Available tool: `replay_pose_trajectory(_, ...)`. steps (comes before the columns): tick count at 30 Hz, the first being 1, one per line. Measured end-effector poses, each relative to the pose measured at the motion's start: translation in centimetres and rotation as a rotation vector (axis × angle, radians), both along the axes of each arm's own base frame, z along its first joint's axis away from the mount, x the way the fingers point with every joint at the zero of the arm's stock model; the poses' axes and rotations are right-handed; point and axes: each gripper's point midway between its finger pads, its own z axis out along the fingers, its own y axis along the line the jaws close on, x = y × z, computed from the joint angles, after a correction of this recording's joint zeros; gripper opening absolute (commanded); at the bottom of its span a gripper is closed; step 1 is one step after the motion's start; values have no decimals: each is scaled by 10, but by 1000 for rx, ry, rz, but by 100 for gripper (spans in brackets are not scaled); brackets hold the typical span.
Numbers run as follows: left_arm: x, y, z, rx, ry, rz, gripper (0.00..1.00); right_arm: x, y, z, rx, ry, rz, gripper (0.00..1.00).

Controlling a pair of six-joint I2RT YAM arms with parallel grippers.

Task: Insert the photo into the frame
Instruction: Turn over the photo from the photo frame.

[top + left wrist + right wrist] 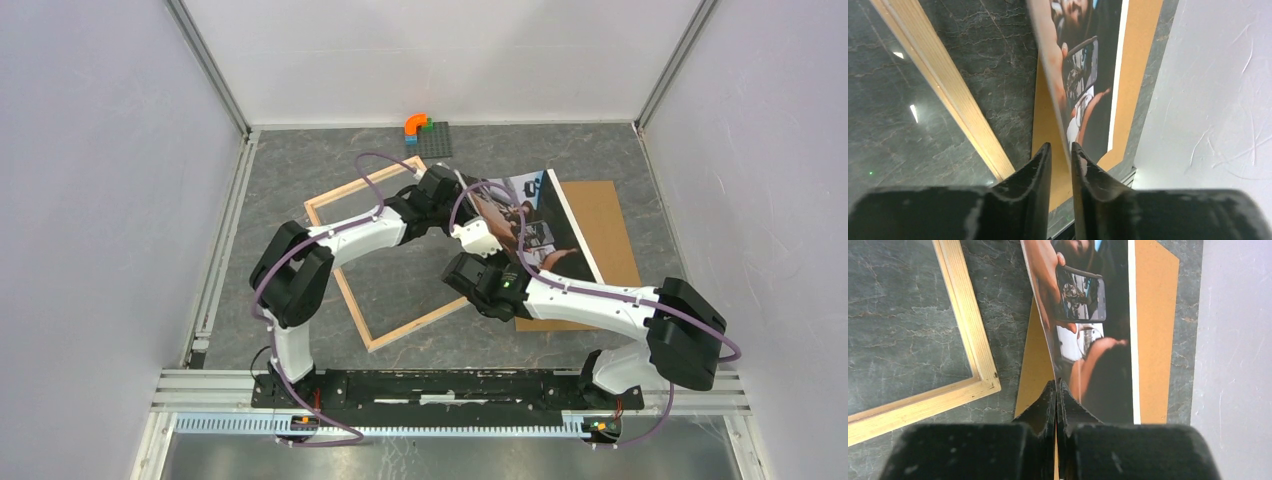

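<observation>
Frame [410, 327] lies flat on the table [300, 160], left of centre, turned at an angle. Inside its four pale wood rails only the grey marbled surface shows, with glints of light in the left wrist view. Photo [525, 215] is outside the frame, just to its right, over the brown board [600, 220]. It is tilted, with its left edge raised and its white margin strip down on the board along the right side. Right gripper [1056, 385] is closed tight on the near end of the raised edge and has hold of the photo. Left gripper [1060, 147] is at the far end of the same edge. Its fingers stand a narrow gap apart, the edge runs into that gap, and the board shows through it, so there is no firm clamp there. Count: one frame, one photo, one board, two arms. One brick plate [432, 140] sits at the far edge of the table carrying a few coloured blocks, right beside the frame's far corner.
</observation>
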Motion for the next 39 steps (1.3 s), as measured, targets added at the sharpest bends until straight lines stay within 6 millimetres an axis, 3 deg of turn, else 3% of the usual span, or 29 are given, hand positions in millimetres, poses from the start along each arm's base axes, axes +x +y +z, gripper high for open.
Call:
replay_pose_trajectory(4, -5, 15, 20, 10, -55, -15, 77, 2, 2, 5, 5, -9, 2, 0)
replay_pose_trajectory(7, -9, 34, 53, 15, -145, -19, 93, 3, 1, 13, 7, -27, 10, 0)
replay_pose_trajectory(11, -20, 74, 129, 17, -343, -12, 100, 9, 3, 26, 18, -48, 25, 0)
replay_pose_trajectory(13, -30, 104, 178, 35, -490, 14, 100, 14, 10, 34, 38, -54, 36, 0)
replay_pose_trajectory(17, -54, 160, 256, 102, -727, 88, 100, 25, 37, 57, 129, -65, 83, 0)
replay_pose_trajectory(20, -69, 197, 297, 156, -855, 156, 100, 34, 69, 77, 222, -62, 149, 0)
replay_pose_trajectory(25, -90, 245, 324, 240, -958, 256, 100, 43, 133, 110, 373, -28, 293, 0)
replay_pose_trajectory(31, -105, 277, 336, 299, -1009, 328, 100, 37, 210, 169, 583, 0, 508, 0)
replay_pose_trajectory(36, -115, 294, 344, 320, -1045, 360, 100, 22, 253, 228, 810, 13, 681, 0)
replay_pose_trajectory(39, -121, 302, 349, 325, -1062, 382, 100, 23, 264, 251, 996, 32, 758, 0)
